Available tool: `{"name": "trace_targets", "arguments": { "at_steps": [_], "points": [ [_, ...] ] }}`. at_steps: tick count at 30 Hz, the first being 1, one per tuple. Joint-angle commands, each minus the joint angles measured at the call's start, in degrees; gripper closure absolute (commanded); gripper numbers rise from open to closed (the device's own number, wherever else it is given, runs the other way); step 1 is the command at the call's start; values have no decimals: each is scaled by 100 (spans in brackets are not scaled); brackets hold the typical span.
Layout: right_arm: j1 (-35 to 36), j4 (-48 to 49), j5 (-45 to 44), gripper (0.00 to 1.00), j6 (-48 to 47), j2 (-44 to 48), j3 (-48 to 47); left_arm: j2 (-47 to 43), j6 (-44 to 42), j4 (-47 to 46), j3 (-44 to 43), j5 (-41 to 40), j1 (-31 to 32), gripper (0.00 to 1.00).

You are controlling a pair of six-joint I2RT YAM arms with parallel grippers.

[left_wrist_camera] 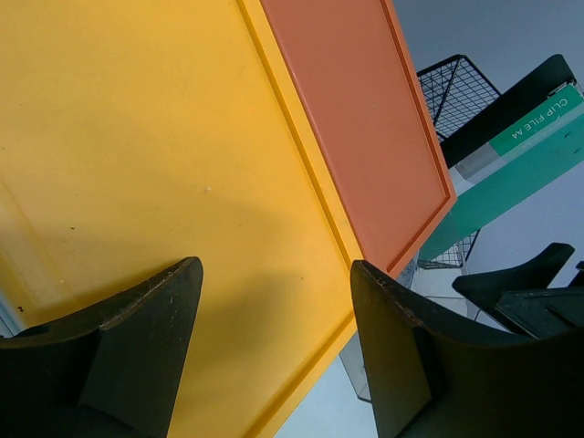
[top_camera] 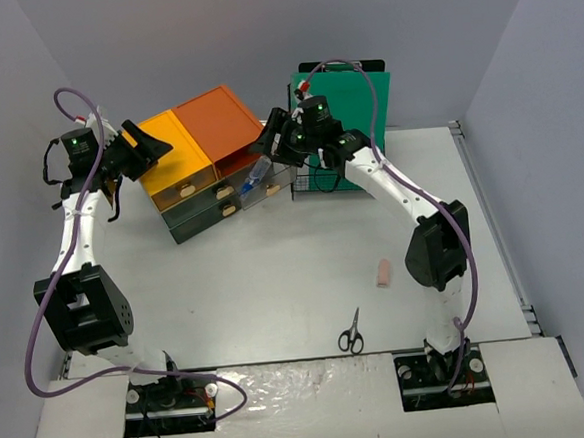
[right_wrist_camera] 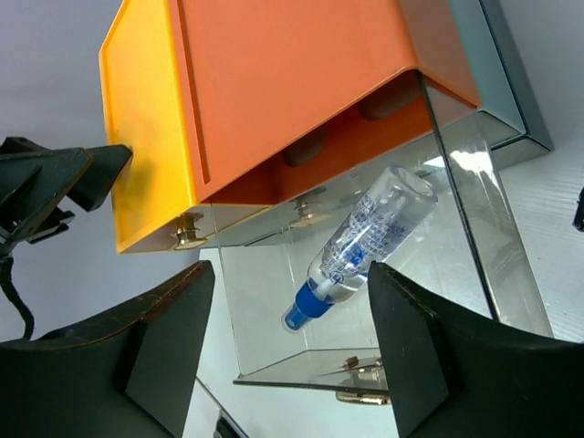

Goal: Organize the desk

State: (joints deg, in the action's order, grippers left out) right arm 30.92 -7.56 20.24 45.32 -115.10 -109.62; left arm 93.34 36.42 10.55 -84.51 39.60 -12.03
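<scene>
Scissors [top_camera: 350,330] show only overhead; right wrist shows bottle [right_wrist_camera: 370,242] tilted in clear drawer [right_wrist_camera: 274,338]; left tool [left_wrist_camera: 276,266], right tool [right_wrist_camera: 290,274] wide.
</scene>
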Motion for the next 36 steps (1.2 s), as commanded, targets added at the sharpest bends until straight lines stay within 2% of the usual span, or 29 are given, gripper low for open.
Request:
{"name": "trace_targets", "arguments": {
  "at_steps": [1,7,12,17,20,23,36],
  "points": [
    [75,82,-221,33,-347,701,-207,85,-92,448,-89,-84,-1,37],
    [172,-573,-701,34,-660,1298,-66,62,-74,449,-92,-84,-1,37],
    [291,-1520,-1309,35,-1003,1823,800,63,-82,448,-93,-93,-1,37],
    [667,-1976,-1897,38,-1500,1676,1601,64,-83,451,-95,-102,-1,37],
    [946,-1989,-2303,39,-1712,1507,1669,77,-89,457,-107,-102,-7,37],
    [1064,-1977,-2689,39,-1981,1141,1427,79,-92,466,-101,-110,-1,37],
    [953,-1628,-2900,40,-2431,-214,-398,83,-155,479,-43,-117,-10,37]
  ]
}}
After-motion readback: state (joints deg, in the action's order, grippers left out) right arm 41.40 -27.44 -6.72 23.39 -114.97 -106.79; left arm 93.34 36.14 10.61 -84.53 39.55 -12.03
